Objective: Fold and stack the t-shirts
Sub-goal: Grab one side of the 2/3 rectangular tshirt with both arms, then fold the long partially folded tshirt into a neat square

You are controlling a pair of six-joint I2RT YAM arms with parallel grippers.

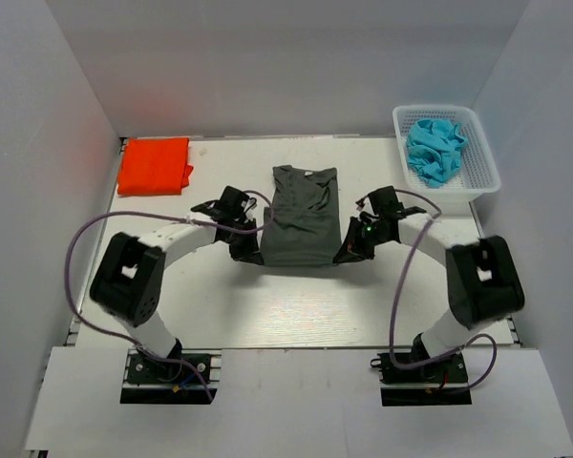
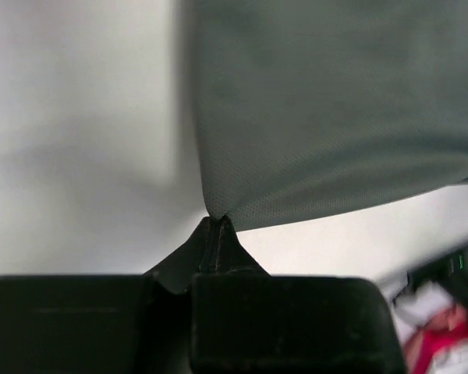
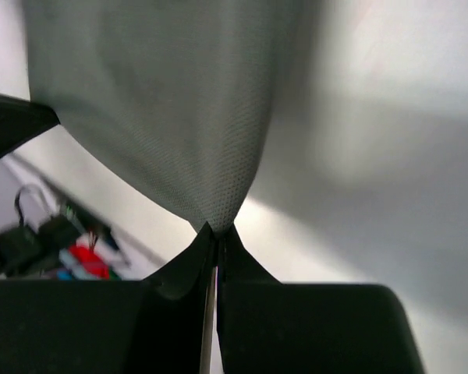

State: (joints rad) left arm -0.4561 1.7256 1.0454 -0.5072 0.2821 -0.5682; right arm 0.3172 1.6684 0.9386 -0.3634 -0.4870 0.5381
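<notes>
The dark charcoal-grey t-shirt (image 1: 302,218) lies lengthwise in the middle of the table, collar at the far end, sides folded in. My left gripper (image 1: 251,254) is shut on its near left corner (image 2: 215,212), and my right gripper (image 1: 345,253) is shut on its near right corner (image 3: 216,222). Both corners are lifted a little off the table. The grey cloth (image 2: 327,101) fills the upper part of the left wrist view and also shows in the right wrist view (image 3: 164,101). The bright orange-red t-shirt (image 1: 154,165) lies folded at the far left.
A white basket (image 1: 482,162) holding crumpled light-blue cloth (image 1: 436,150) stands at the far right corner. White walls enclose the table on the left, back and right. The arms' purple cables (image 1: 81,243) loop out at each side.
</notes>
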